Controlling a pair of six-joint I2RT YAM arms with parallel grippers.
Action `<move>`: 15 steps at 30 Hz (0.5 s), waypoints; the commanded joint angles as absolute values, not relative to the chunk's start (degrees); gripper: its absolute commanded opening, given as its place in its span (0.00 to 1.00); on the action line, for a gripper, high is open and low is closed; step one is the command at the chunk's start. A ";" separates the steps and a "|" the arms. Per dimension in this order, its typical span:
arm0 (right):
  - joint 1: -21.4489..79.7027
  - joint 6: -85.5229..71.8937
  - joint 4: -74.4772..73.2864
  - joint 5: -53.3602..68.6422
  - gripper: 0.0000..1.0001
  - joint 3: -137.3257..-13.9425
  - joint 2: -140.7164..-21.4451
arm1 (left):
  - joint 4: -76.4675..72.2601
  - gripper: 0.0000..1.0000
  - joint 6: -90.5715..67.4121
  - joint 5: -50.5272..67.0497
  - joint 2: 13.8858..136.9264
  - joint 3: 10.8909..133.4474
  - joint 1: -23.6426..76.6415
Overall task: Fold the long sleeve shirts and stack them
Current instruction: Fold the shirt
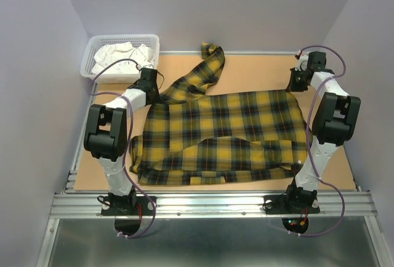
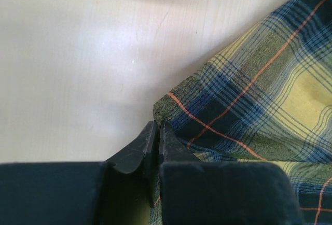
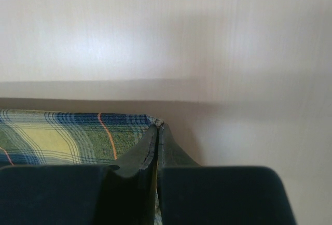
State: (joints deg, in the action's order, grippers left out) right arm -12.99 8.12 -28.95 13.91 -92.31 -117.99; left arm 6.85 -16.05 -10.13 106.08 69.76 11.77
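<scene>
While one shirt (image 1: pixel 234 119) lies spread, left fingers (image 2: pixel 139 151) and right fingers (image 3: pixel 141 153) each clamp one far corner.

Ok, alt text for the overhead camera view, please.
A yellow plaid shirt lies spread on a wooden table, one sleeve trailing toward the far edge. The left arm and right arm have jaws closed at its two far corners. A white basket of white cloth sits far left.
</scene>
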 commanded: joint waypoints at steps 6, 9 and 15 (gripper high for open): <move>-13.01 4.93 -20.31 10.20 0.01 -88.60 -110.22 | 6.24 0.00 -15.73 -15.99 98.00 68.65 10.72; -13.01 3.43 -18.55 8.80 0.01 -86.31 -108.29 | 5.80 0.00 -15.82 -17.14 95.54 66.98 10.46; -13.01 0.26 -15.30 8.61 0.01 -80.16 -104.68 | 5.71 0.00 -16.26 -17.49 91.68 64.16 10.20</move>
